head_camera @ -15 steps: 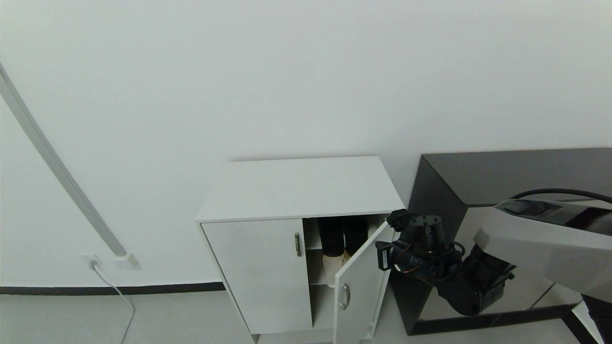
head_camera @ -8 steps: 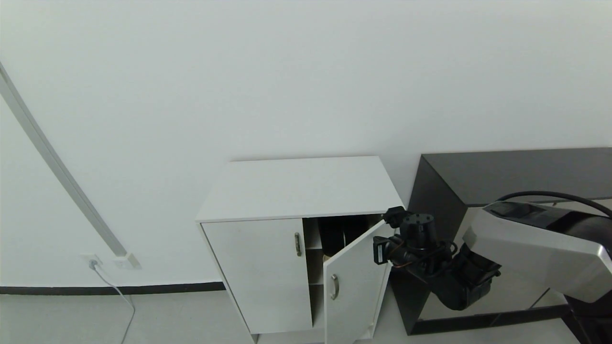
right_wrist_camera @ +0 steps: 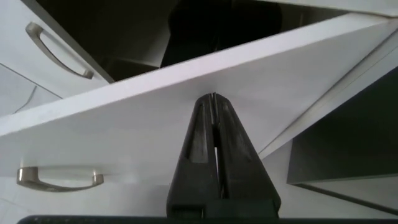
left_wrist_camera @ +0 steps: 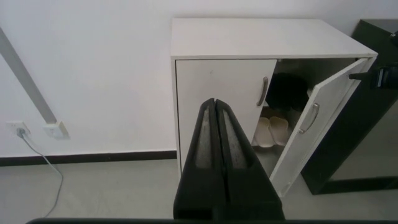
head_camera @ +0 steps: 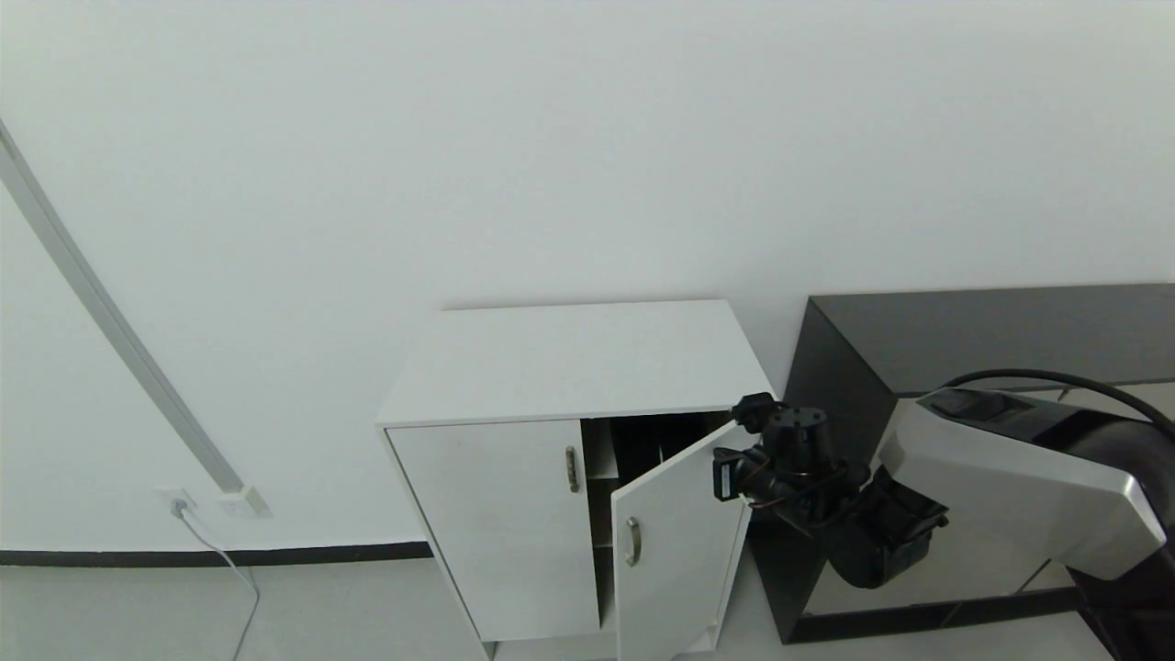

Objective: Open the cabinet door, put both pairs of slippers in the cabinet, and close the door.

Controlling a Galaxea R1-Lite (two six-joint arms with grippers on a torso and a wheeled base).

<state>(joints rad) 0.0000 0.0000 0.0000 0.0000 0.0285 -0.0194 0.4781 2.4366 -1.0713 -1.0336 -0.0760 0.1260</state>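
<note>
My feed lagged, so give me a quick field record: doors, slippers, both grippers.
Right door: ajar, about half open
Left door: shut
Dark slippers: inside, upper shelf
Light slippers: inside, shelf below
Right gripper: shut, tips at the right door's outer face, near its top
Left gripper: shut, held back from the cabinet, touching nothing
Left to do: close right door

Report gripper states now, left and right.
Left gripper: shut, holding nothing.
Right gripper: shut, holding nothing, tips against the door.
</note>
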